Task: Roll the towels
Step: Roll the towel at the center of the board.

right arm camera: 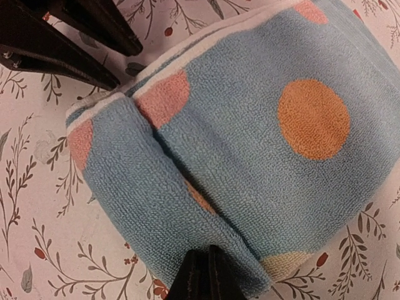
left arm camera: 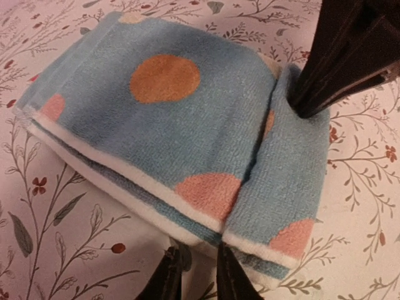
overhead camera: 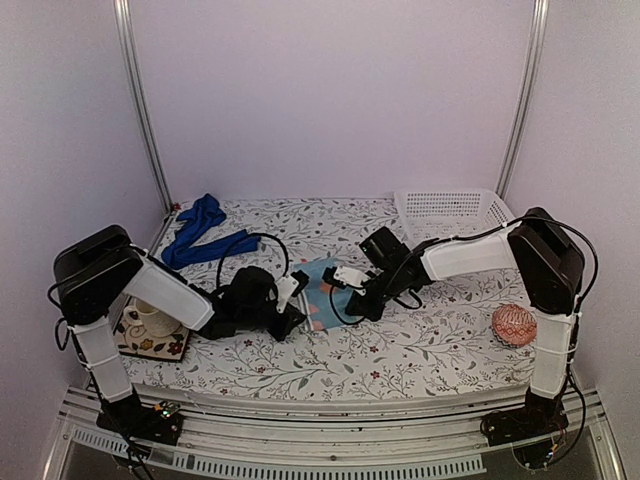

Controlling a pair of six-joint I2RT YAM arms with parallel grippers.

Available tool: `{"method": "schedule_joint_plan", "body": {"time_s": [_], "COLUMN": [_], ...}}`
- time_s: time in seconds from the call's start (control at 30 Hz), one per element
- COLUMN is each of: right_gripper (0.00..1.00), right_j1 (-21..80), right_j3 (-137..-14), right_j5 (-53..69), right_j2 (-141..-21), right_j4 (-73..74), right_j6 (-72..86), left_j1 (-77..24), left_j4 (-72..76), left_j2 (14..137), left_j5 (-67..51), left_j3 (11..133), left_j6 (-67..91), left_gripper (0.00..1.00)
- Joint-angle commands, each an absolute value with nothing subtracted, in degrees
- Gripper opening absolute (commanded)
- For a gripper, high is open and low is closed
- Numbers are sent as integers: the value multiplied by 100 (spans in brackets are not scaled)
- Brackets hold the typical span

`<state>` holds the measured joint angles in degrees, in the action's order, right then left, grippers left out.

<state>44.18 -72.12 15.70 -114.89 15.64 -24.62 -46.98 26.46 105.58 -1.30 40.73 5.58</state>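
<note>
The light-blue towel (overhead camera: 320, 288) with orange and pink dots lies folded mid-table, one end turned over into a short fold (left arm camera: 294, 181). My left gripper (overhead camera: 296, 302) sits at its near white edge (left arm camera: 197, 253), jaws narrowly apart and not gripping that edge. My right gripper (overhead camera: 347, 283) is shut on the folded end from the other side (right arm camera: 209, 253). It shows as dark fingers (left arm camera: 337, 62) in the left wrist view. The royal-blue towel (overhead camera: 205, 232) lies crumpled at the back left, away from both grippers.
A white basket (overhead camera: 450, 208) stands at the back right. A pink-red patterned ball (overhead camera: 514, 325) sits by the right arm's base. A cup on a coaster (overhead camera: 150, 322) sits at the near left. Black cables loop over both arms.
</note>
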Motion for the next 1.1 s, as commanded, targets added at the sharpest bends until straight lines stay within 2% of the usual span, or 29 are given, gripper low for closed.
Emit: {"method": "schedule_joint_plan", "body": {"time_s": [0.0, 0.13, 0.33, 0.47, 0.67, 0.87, 1.07], "right_gripper": [8, 9, 9, 9, 10, 10, 10], "right_j1": [4393, 4376, 4259, 4233, 4228, 4228, 4219], "right_j3": [-7256, -7272, -7343, -7348, -7373, -7383, -7408], "right_j5": [1790, 1913, 2203, 2291, 2419, 2526, 2544], "right_j2": [-11672, -11676, -11708, -11714, -11731, -11789, -11830], "right_j4": [2144, 2234, 2316, 2320, 2326, 2280, 2298], "right_j6": [-2257, -2225, -2180, -2187, -2189, -2188, -2227], "left_j1": [-4954, -5474, -6339, -6619, -6756, -6757, -6766], "left_j4": [2369, 2504, 2801, 2707, 2293, 2234, 1662], "left_j2": [10037, 9676, 9808, 10306, 11392, 11552, 11751], "left_j5": [800, 1337, 2163, 2670, 3569, 3660, 3617], "left_j3": [3851, 3711, 3672, 3929, 4598, 4633, 4863], "left_j6": [277, -300, -1354, -1846, -2248, -2376, -2400], "left_gripper": [29, 39, 42, 42, 47, 53, 49]}}
